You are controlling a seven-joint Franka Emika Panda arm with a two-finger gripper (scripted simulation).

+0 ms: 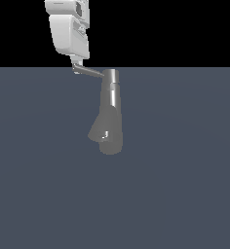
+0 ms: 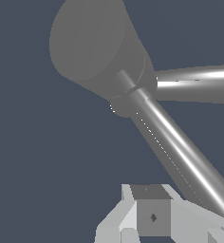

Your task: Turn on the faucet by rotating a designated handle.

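Nearest in the wrist view, the white blocky hand sits against the far tip of the thin grey metal handle; whether its fingers are apart or clamped, I cannot tell. The rod looks stiff, smooth and probably slippery, so pushing sideways near the tip should give most leverage. Beyond stands the grey metallic tapering faucet, on the dark slate bench.

faucet cap close | handle beside fingers
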